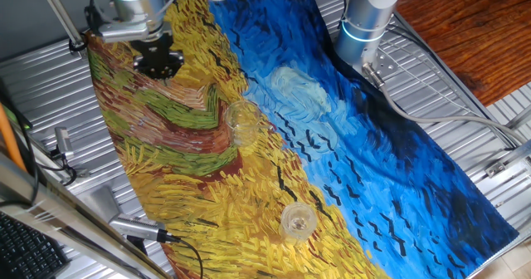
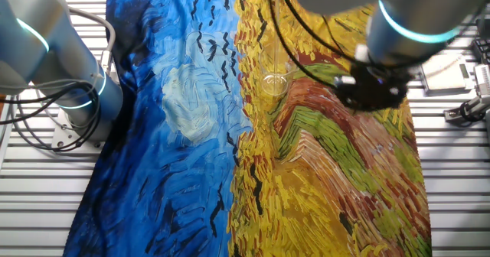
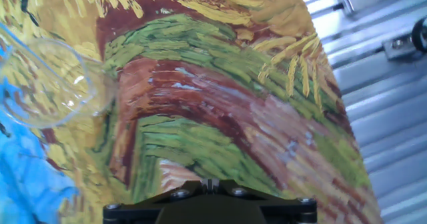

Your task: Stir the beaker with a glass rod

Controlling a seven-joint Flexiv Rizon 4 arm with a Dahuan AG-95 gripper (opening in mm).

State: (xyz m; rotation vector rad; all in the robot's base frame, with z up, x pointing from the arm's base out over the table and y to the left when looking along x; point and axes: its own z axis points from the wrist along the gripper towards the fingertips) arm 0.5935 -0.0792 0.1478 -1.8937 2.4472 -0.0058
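Worktop [image 1: 465, 121] of ribbed metal slats, draped with painted cloth [image 1: 348, 146]; beaker [image 1: 241, 121] stood on cloth; end effector [image 1: 158, 63] closed and empty.

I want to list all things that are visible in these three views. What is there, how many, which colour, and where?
painted cloth: one, yellow, green, brown and blue, covering the table.
small clear glass beaker: one, see-through, upright near the cloth's middle, apart from the gripper.
thin glass rod: cannot be made out clearly in any view.
glass vessel with whitish rim: one, clear, on the yellow part, far from the gripper.
slatted metal table: one, silver, under the cloth.
second robot arm: one, grey, beside the blue edge.
black gripper: one, above the green-brown patch; fingers closed.
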